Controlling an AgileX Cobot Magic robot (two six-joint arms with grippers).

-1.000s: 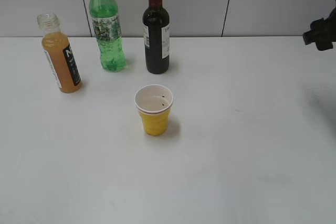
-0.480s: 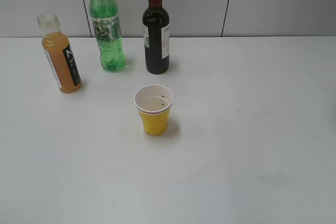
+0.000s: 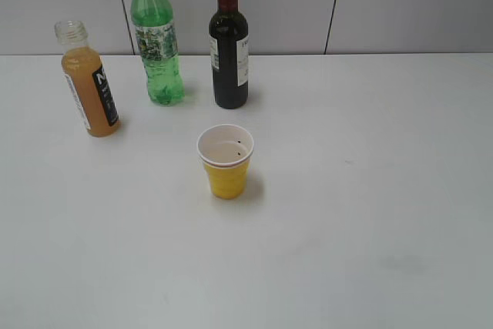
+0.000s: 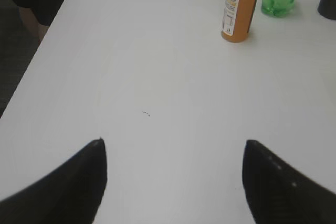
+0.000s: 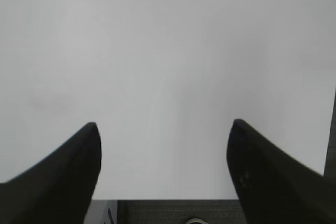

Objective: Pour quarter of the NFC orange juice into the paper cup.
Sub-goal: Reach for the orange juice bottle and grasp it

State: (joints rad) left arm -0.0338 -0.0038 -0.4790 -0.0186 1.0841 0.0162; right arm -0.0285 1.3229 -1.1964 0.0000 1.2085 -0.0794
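Nearest the exterior camera stands the paper cup (image 3: 226,161) — yellow, upright, with a white inside that looks nearly empty apart from a couple of dark specks on the wall. Behind the paper cup and to its left stands the NFC orange juice (image 3: 88,81), capless and upright, its orange liquid reaching up to the shoulder. Farther back from the paper cup, against the grey wall, are the green plastic bottle (image 3: 157,36) and, just right of it, the dark wine bottle (image 3: 229,40), both capped.

Neither arm shows in the exterior view. In the left wrist view the left gripper (image 4: 173,169) hovers over bare white table (image 3: 370,190) with its jaws spread wide and nothing between them; the NFC orange juice sits well ahead of it and to the right, with the green plastic bottle just beyond. The right gripper (image 5: 164,153) is likewise wide apart and holding nothing, over bare table near the edge.

The step in hand appears to be the right arm drawing back out of the way; the reach for the juice is still to come, most likely by the left arm. To do it well, approach the bottle at mid-body, below the open neck, and close squarely on the label so the upright bottle is not tipped — an uncapped neck spills at the first knock. Keep clear of the green plastic bottle on the way in.
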